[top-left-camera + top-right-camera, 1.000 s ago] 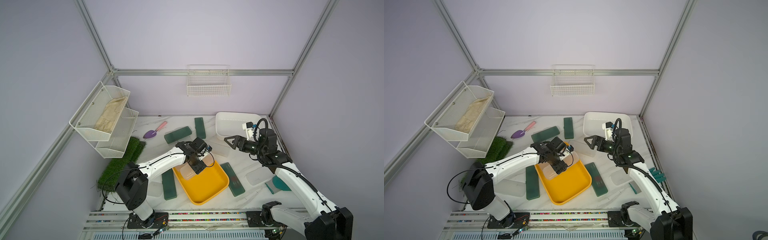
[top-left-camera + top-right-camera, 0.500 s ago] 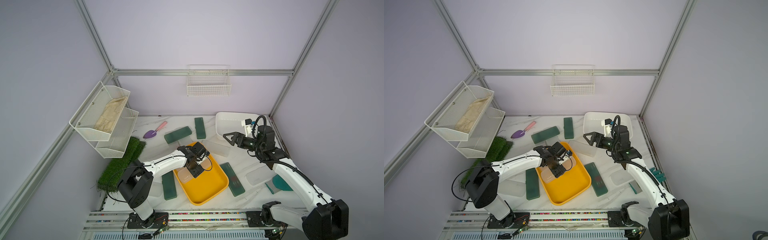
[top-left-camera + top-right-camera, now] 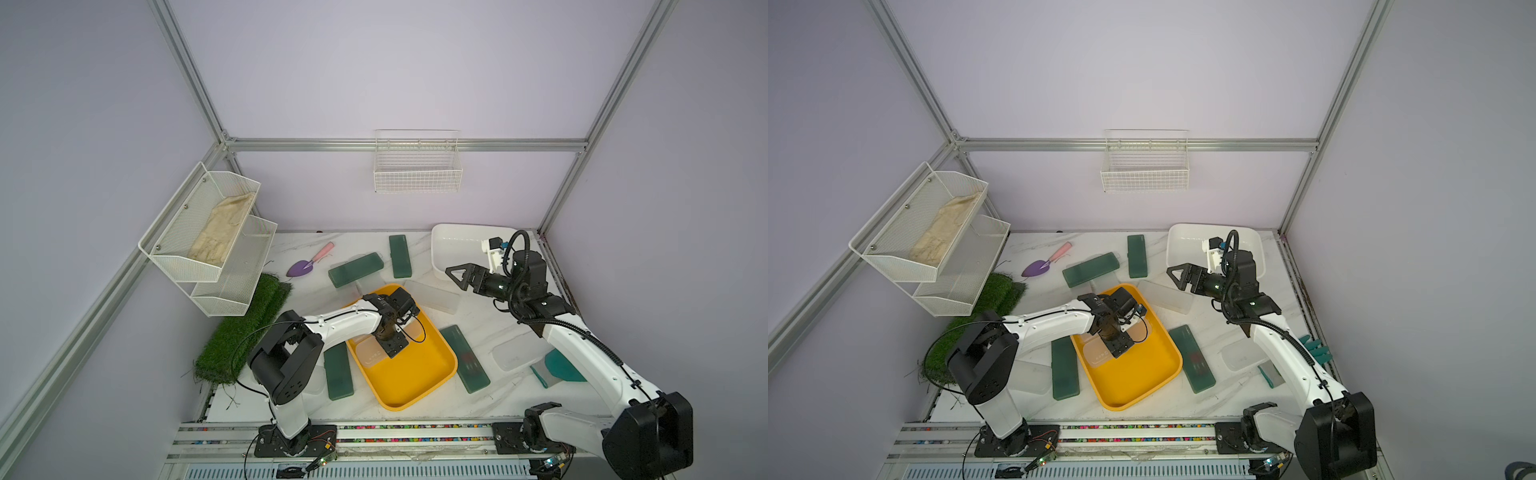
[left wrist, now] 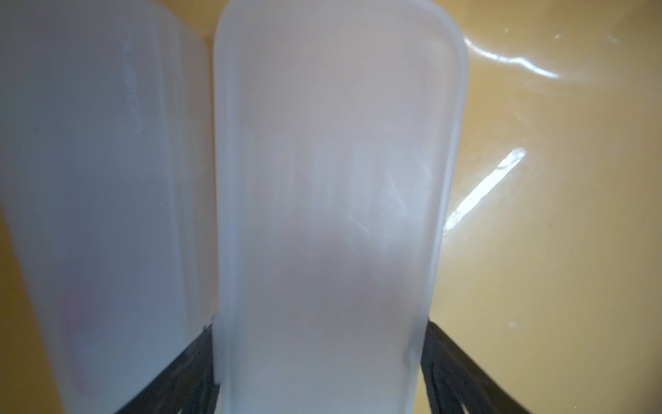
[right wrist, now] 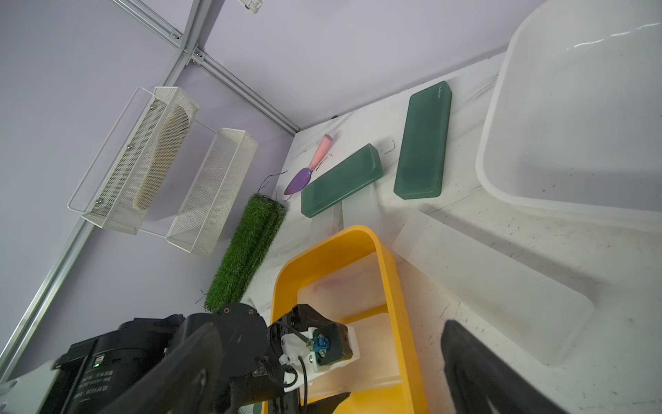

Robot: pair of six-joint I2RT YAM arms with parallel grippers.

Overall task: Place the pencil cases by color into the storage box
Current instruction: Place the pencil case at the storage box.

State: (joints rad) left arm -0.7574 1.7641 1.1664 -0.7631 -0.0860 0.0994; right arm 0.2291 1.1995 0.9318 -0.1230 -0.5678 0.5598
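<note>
Four glossy dark-green cases [image 3: 355, 270] lie on the bench [image 3: 511, 399]. Two frosted cases [image 4: 322, 179] share the yellow tray [image 3: 415, 374], one pinched by the left hand [image 3: 392, 348]. The right hand [image 3: 455, 276] is spread.

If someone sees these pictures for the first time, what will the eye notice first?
The yellow tray in the middle of the table draws the eye, with the left gripper low inside it and a frosted case between its fingers. Dark green cases lie scattered around the tray. On the right side, the right gripper hangs open near the white bin.
</note>
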